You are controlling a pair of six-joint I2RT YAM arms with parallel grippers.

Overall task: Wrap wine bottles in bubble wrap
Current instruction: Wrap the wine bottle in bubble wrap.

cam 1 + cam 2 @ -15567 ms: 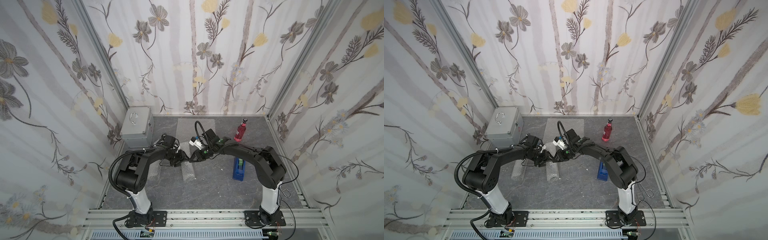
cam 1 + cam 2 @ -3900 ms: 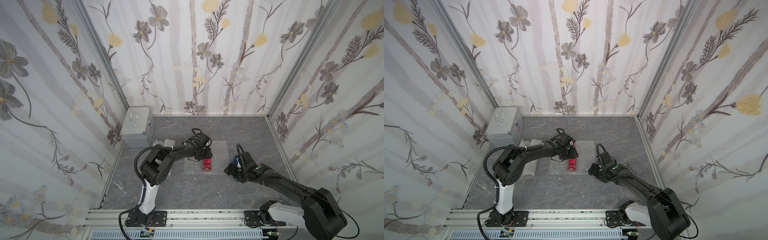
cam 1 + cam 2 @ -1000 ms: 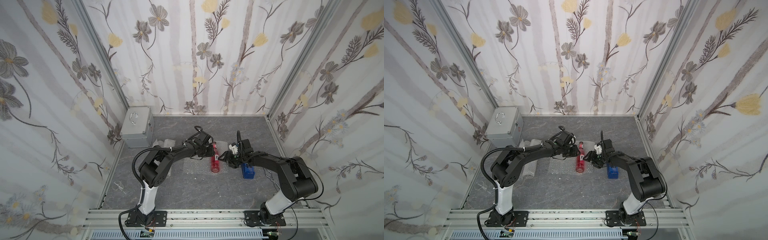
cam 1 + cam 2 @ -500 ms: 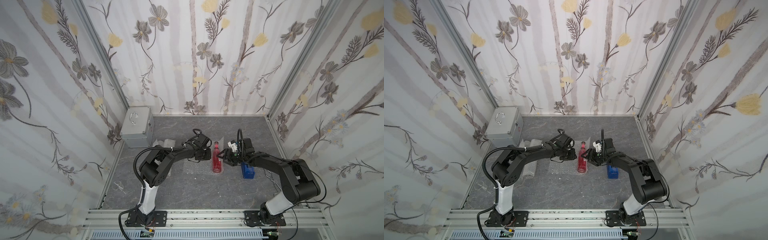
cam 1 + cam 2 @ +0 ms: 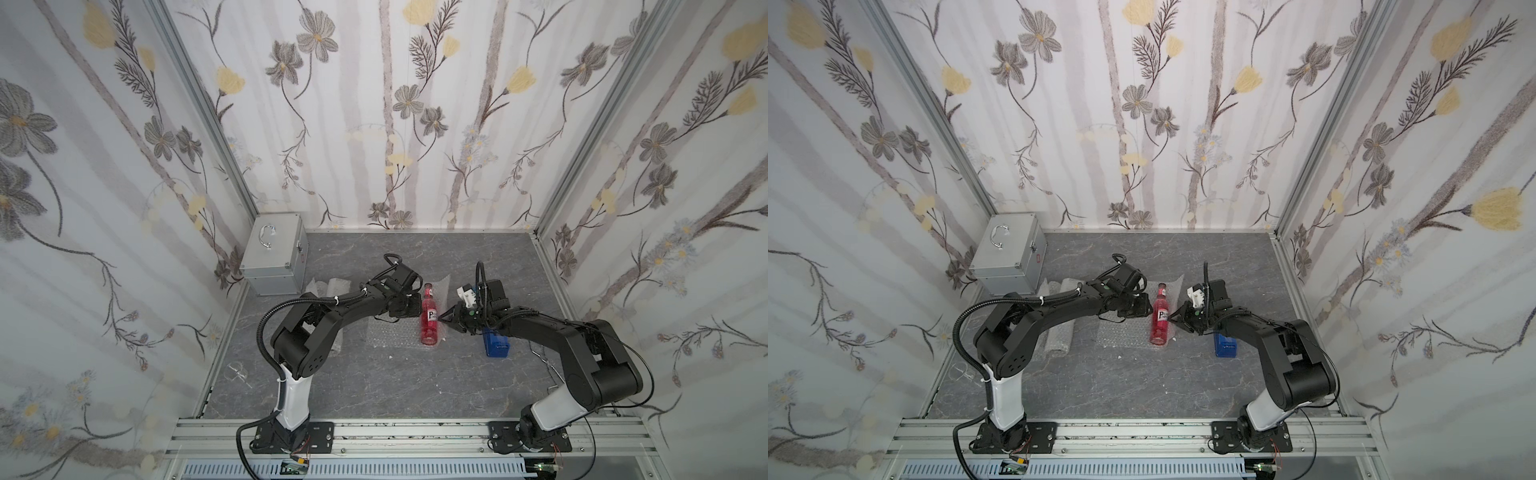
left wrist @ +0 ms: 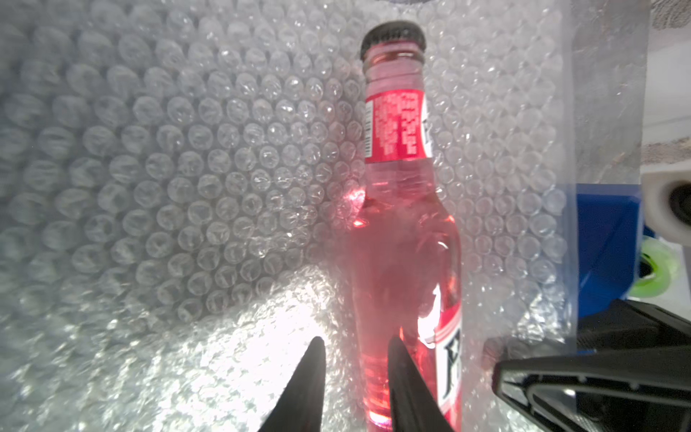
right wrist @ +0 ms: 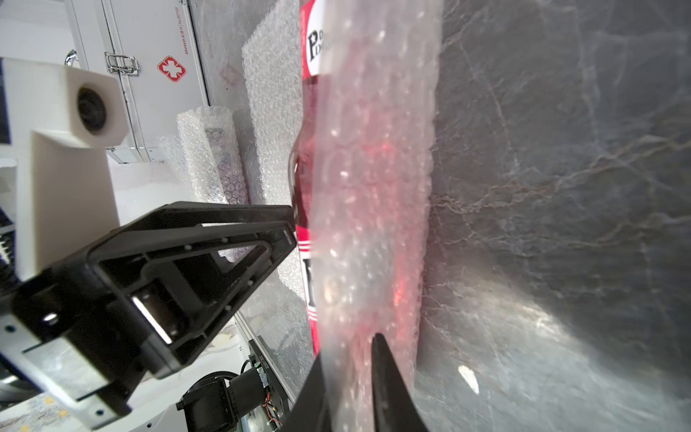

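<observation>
Grey marbled desk (image 5: pixel 374 386) in a booth w/ floral wallpaper. One red-pink glass bottle (image 5: pixel 429 322) lies at centre on one flat bubble wrap sheet (image 5: pixel 388 334), cap toward the back wall. It has a slim neck, dark crown cap & white label. The left hand (image 5: pixel 417 311) sits at the bottle's side. Its two black pointed fingers (image 6: pixel 308 381) are a little apart & grasp nothing; one fingertip rests against the glass. On the opposite side, the right hand (image 5: pixel 444 318) is clenched on the sheet's edge. That edge is lifted & stands against the bottle, so in the right wrist view the glass is mostly a red blur through dotted translucent plastic. Just behind the right hand stands one blue tape dispenser (image 5: pixel 496 345), partly covered by the right arm. By the left wall, toward the back, is one boxy silver metal case (image 5: pixel 274 266) w/ a curved top handle, latches & a red cross mark. Between case & sheet lie what look like two rolled bubble wrap bundles (image 5: pixel 1059 291), partly covered by the left arm (image 5: pixel 332 307). Their contents can't be made out. A small clear item (image 5: pixel 237 370) near the desk's left edge is too faint to identify.
</observation>
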